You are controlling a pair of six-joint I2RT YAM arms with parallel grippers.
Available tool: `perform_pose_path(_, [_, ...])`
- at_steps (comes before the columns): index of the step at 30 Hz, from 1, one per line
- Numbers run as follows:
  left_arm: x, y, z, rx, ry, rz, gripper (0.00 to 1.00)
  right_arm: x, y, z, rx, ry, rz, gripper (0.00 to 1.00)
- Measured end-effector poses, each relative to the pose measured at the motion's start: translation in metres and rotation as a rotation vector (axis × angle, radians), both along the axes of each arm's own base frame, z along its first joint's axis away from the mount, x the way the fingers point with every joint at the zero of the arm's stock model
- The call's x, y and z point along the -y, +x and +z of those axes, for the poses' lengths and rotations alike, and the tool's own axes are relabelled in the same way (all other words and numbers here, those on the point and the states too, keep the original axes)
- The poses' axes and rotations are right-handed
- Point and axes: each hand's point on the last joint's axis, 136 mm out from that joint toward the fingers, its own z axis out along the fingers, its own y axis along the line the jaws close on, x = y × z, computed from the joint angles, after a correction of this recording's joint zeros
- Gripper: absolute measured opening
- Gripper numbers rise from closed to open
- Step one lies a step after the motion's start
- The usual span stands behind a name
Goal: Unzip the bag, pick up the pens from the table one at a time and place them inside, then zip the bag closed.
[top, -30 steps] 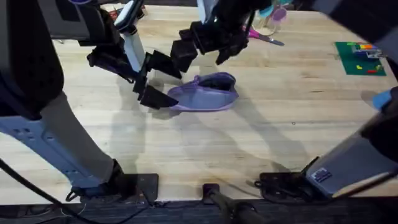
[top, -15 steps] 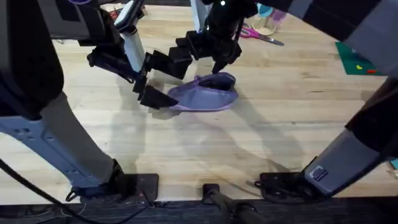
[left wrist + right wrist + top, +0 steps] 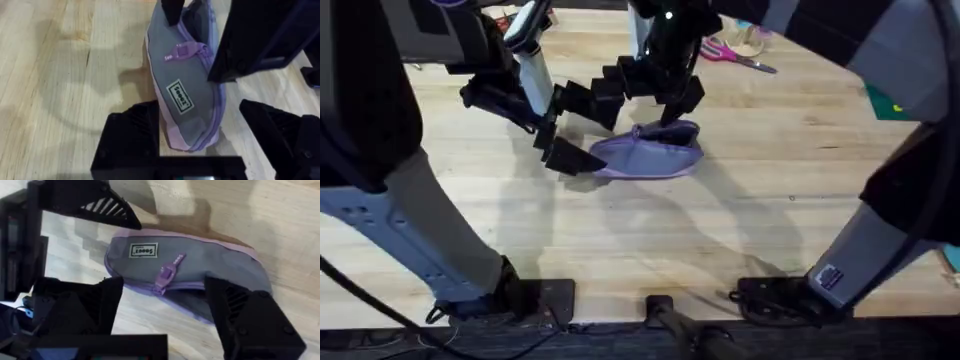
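The lilac bag (image 3: pixel 655 152) lies on the table (image 3: pixel 770 210) at centre, its zipper along the top. In the left wrist view the bag (image 3: pixel 185 95) has its near end between the black fingers of my left gripper (image 3: pixel 200 135), which straddles it open; one finger touches the fabric, the other stands just clear. My right gripper (image 3: pixel 658 100) hovers open just above the bag's middle. Its wrist view shows the bag (image 3: pixel 200 265) with the zipper pull (image 3: pixel 167 272) about halfway along, in line with the gap of the right gripper (image 3: pixel 162 305). The pens are out of view.
Pink-handled scissors (image 3: pixel 735 55) lie at the back of the table beside a pale cup (image 3: pixel 752 40). A green card (image 3: pixel 880 102) shows at the right edge. Bare wood stretches in front of the bag toward the arm bases.
My right gripper has lowered toward the bag's middle. The left gripper and the bag have stayed where they were.
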Motion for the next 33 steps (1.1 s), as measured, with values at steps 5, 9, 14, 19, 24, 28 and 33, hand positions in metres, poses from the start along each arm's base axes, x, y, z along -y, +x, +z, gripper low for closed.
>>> perform_pose_path(5, [0.0,0.0,0.0,0.0,0.0,0.0,0.996,-0.002,-0.002,-0.013,-0.024,-0.025,-0.002,0.928])
perform_pose_path(9, [0.0,0.0,0.0,0.0,0.0,0.0,0.996,-0.002,-0.003,-0.023,-0.046,-0.044,-0.003,0.821])
perform_pose_path(14, [0.0,0.0,0.0,0.0,0.0,0.0,0.995,-0.001,-0.002,-0.026,-0.049,-0.057,-0.008,0.648])
perform_pose_path(19, [0.0,0.0,0.0,0.003,0.0,0.0,0.995,0.003,-0.002,-0.027,-0.044,-0.078,-0.013,0.274])
perform_pose_path(24, [0.0,0.001,0.0,0.003,0.0,0.0,0.995,0.003,-0.001,-0.027,-0.043,-0.077,-0.019,0.034])
perform_pose_path(28, [0.0,0.0,0.0,0.003,0.0,0.0,0.995,0.005,-0.002,-0.027,-0.052,-0.08,-0.021,0.033])
perform_pose_path(33, [0.0,0.001,0.0,0.004,0.0,0.0,0.995,0.007,0.003,-0.016,-0.05,-0.064,-0.035,0.031])
